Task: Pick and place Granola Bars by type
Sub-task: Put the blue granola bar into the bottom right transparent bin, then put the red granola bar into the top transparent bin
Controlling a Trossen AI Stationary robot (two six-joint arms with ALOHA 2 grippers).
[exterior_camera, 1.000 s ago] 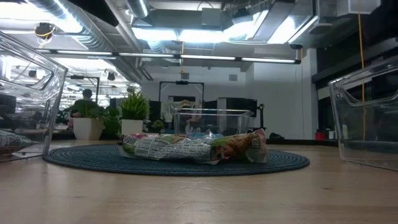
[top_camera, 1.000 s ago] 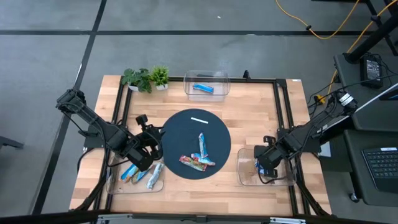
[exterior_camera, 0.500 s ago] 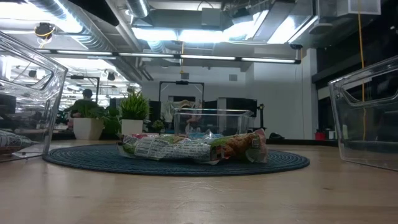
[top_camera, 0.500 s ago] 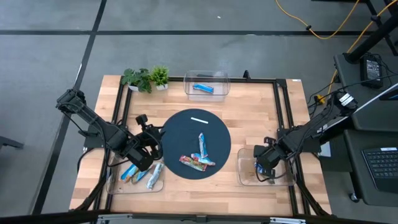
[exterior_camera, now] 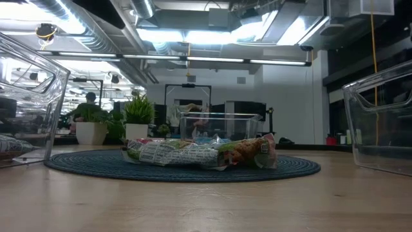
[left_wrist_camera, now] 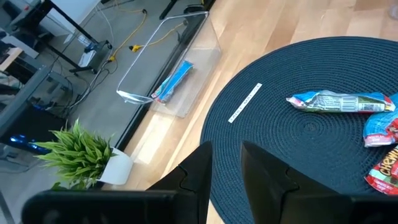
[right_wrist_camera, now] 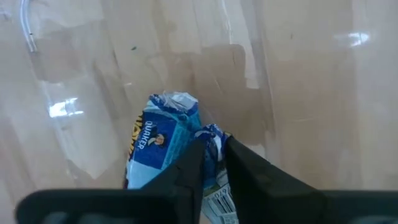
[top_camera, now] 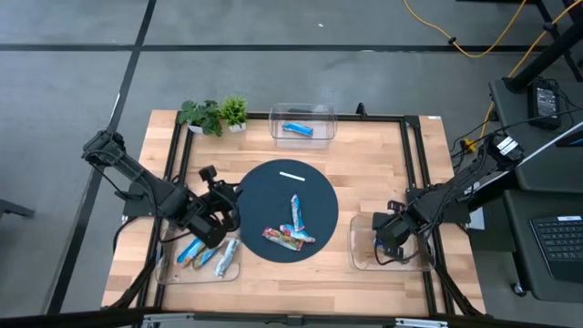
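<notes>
- The left pincer (top_camera: 217, 221) is hovering at the left edge of the dark round mat (top_camera: 264, 187), just above the clear tray (top_camera: 162, 270) in the counter's near-left corner; its fingers are standing slightly parted with nothing between them.
- That near-left tray is holding three granola bars (top_camera: 208, 256) side by side; one blue bar (top_camera: 297, 129) is lying in the clear bin (top_camera: 328, 117) at the counter's far edge.
- Three more bars (top_camera: 291, 228) are waiting on the mat, near a thin white strip (top_camera: 291, 176).
- The right pincer (top_camera: 389, 244) is reaching down into the near-right clear tray (top_camera: 357, 264), its fingers flanking a blue bar (right_wrist_camera: 155, 146); whether they are pinching or letting go, I cannot tell.
- To finish this placement well, I would spread the fingers fully, lift straight up clear of the tray walls, and avoid dragging the wrapper out.
</notes>
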